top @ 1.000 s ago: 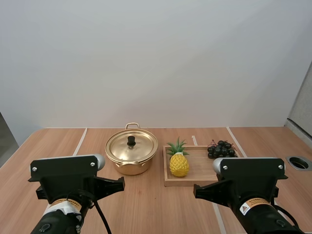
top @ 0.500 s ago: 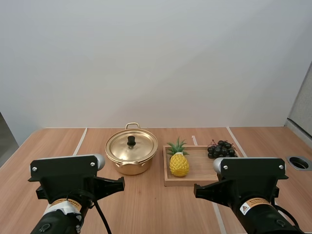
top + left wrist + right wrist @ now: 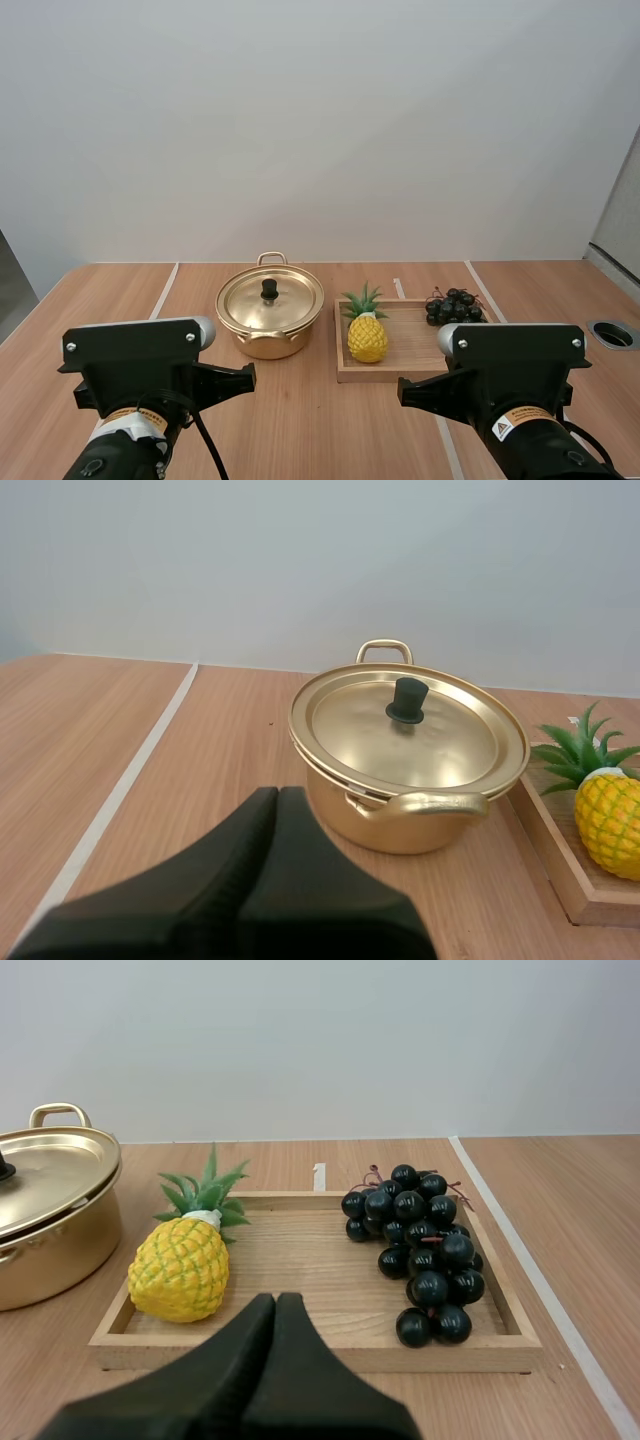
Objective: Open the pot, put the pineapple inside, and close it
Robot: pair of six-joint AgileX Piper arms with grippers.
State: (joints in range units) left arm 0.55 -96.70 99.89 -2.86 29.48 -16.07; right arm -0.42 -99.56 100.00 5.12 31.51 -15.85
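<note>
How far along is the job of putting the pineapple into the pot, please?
Nothing looks done yet: the lid is on the pot, and the pineapple is on the wooden tray beside the grapes. Nothing is in hand: the left hand and right hand are shut on nothing, short of both. Left: lift the lid, put the pineapple in, close the pot.

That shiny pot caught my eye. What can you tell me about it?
The pot looks like gold-coloured metal, round and shallow, with a loop handle on its near and far sides. Its lid is on, a black knob at its centre. It stands upright on the wooden table, beside the tray; only the table touches it.
</note>
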